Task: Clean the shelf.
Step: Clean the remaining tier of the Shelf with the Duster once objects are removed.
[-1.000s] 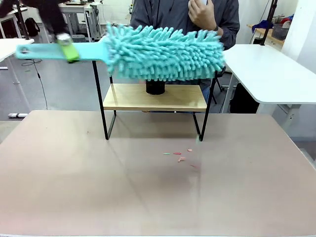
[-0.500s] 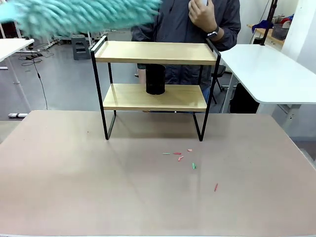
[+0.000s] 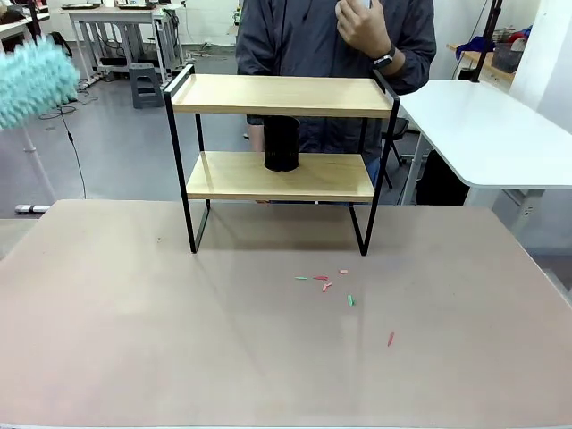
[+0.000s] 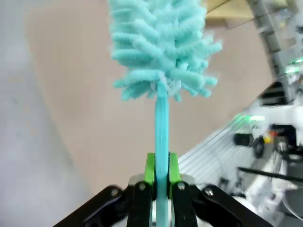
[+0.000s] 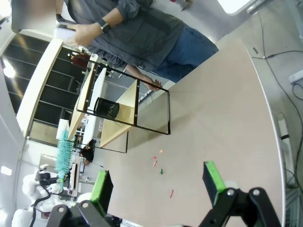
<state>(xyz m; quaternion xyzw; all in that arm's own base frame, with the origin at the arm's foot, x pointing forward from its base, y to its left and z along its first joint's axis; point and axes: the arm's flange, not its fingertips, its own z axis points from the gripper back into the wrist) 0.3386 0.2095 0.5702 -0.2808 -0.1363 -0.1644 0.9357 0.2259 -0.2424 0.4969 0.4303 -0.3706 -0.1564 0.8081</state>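
Note:
The shelf stands at the far middle of the table, a two-tier rack of light wooden boards in a black frame; it also shows tilted in the right wrist view. A black cup sits on its lower board. A teal fluffy duster hangs at the far left edge, off the shelf. My left gripper is shut on the duster's flat teal handle, the duster head above it. My right gripper is open, high over the table with nothing between its fingers.
Small red and green scraps lie on the tan table in front of the shelf. A person stands behind the shelf with a hand raised. A white desk stands at the right.
The duster has swept off the shelf's top board to the left and now hangs at the far left edge. More scraps have landed on the table.

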